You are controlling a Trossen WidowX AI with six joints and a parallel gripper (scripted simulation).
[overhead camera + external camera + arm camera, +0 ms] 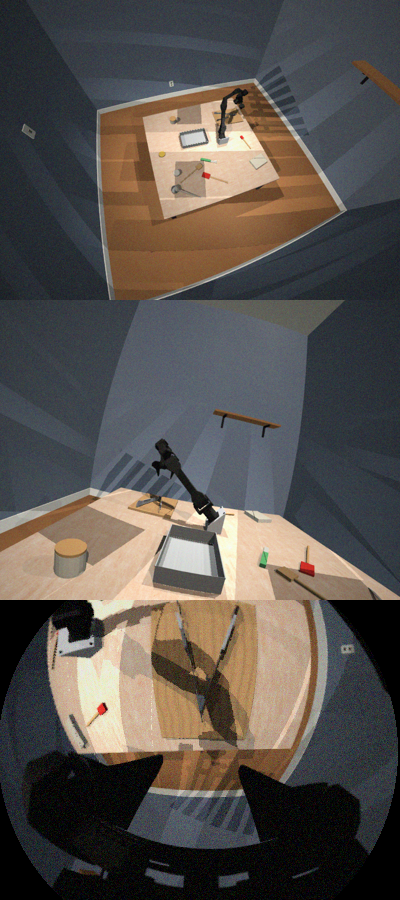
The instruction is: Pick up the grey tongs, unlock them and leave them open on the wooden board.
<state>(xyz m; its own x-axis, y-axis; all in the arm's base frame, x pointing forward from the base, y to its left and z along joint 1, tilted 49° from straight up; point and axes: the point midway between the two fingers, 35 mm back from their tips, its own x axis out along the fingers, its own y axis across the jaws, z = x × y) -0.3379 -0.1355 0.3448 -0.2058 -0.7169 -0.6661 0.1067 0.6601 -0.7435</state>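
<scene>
While apparently splayed, one tongs (pixel 203 650) aboard.

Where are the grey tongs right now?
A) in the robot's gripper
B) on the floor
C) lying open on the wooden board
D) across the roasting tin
C: the tongs lie spread in a V on the wooden board, while the gripper hangs open above them, holding nothing, and the roasting tin has nothing across it.
</scene>
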